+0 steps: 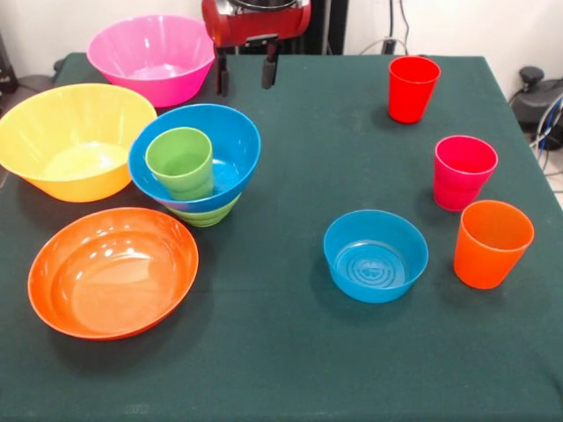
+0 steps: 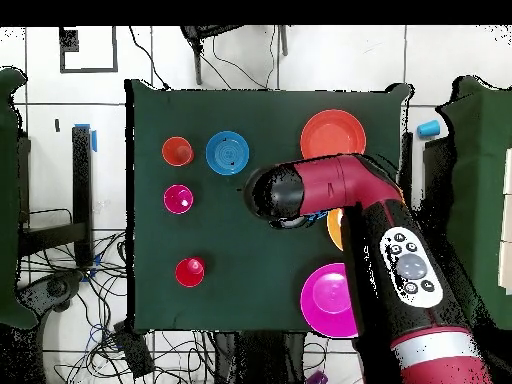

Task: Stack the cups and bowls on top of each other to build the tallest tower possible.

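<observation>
The tower (image 1: 195, 167) stands left of centre: a small green bowl (image 1: 207, 214) at the bottom, a wide blue bowl (image 1: 233, 141) on it, and a light green cup (image 1: 180, 163) upright inside the blue bowl. My gripper (image 1: 246, 72) hangs open and empty above and just to the right of the tower, clear of it. On the right stand a red cup (image 1: 413, 88), a magenta cup (image 1: 463, 171) and an orange cup (image 1: 492, 243), all upright. A small blue bowl (image 1: 376, 255) sits beside the orange cup. In the overhead view the arm (image 2: 340, 190) hides the tower.
A big yellow bowl (image 1: 75, 141) and a big pink bowl (image 1: 151, 57) crowd the far left. A shallow orange-red bowl (image 1: 113, 271) lies in front of the tower. Green cloth (image 1: 290, 352) shows between the tower and the small blue bowl.
</observation>
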